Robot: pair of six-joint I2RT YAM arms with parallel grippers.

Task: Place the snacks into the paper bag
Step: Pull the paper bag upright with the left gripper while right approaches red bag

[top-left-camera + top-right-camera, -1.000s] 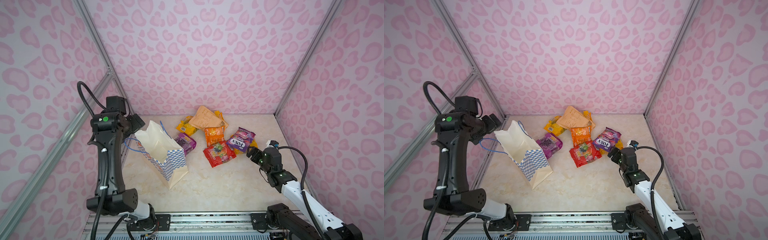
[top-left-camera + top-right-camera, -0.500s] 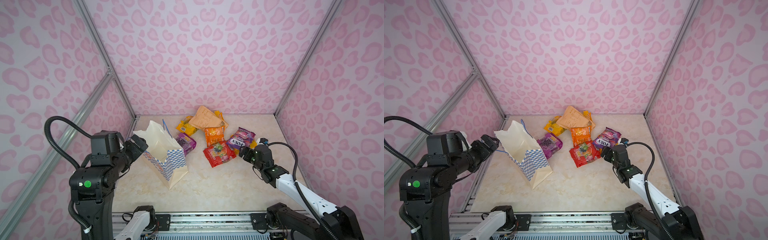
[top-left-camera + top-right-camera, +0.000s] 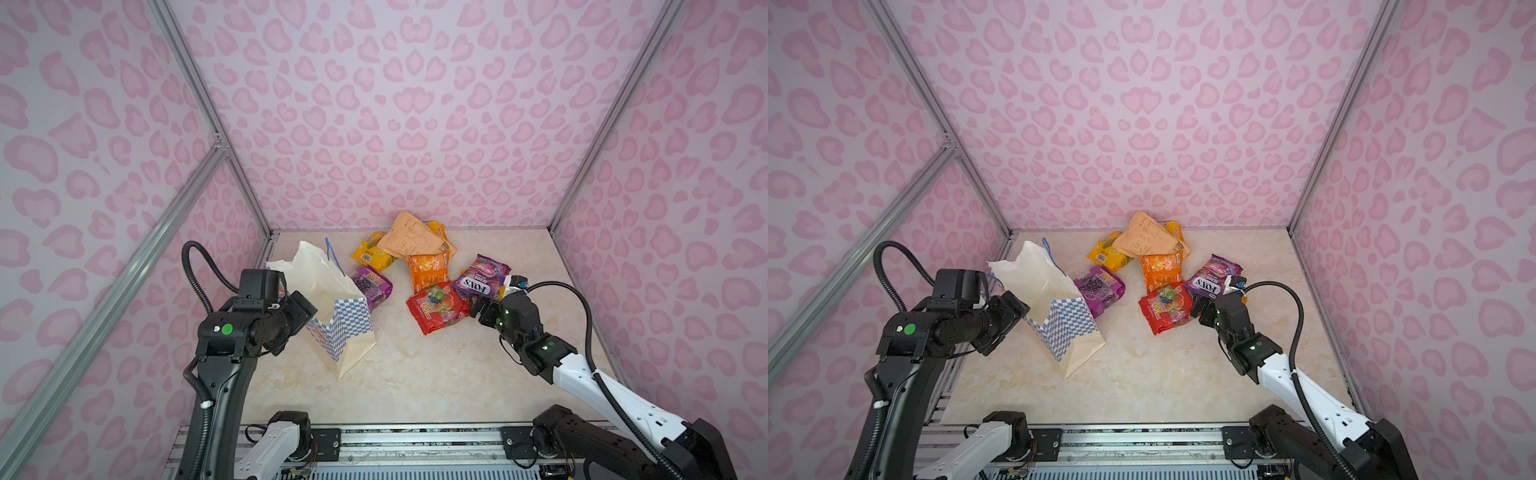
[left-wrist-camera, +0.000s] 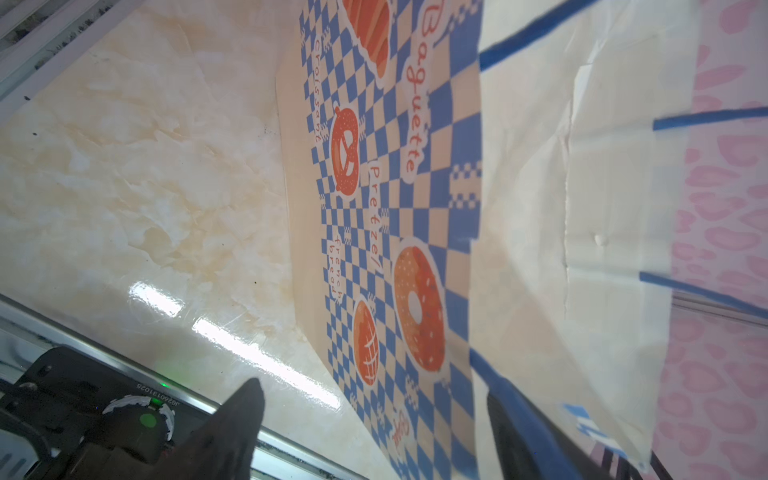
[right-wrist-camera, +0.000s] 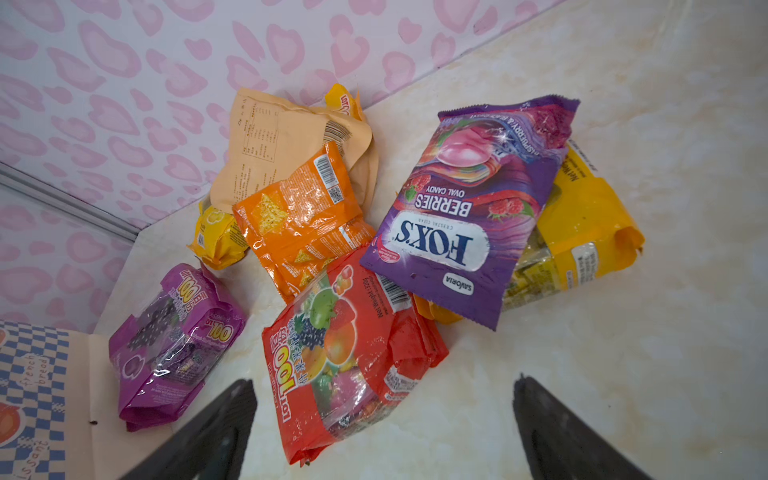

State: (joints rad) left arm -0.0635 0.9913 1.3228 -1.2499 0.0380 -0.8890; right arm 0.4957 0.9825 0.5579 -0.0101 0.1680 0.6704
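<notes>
Cream-white paper bag w/ blue-check bands (image 3: 332, 291) stands left of centre in both top views. Its mouth faces upper left and its long axis slants down to the base at lower centre. Left tool (image 4: 374, 390) is spread at the bag's rim, checkered wall between its fingers. Crinkly snack packets (image 3: 428, 270) cluster mid-frame on the marble-look surface (image 3: 415, 374), right of the bag. Right tool (image 5: 382, 384) is spread, just beside the red fruit-candy packet (image 3: 436, 309), which lies diagonal.

Stereo overview (wrist close-ups: paper bag (image 4: 374, 208), snacks (image 5: 345, 365))

Paper bag (image 4: 419, 124) reads "Baguette", "Pretzel" — purple packet (image 5: 449, 232) "FOX'S BERRIES OVAL CANDY".
</notes>
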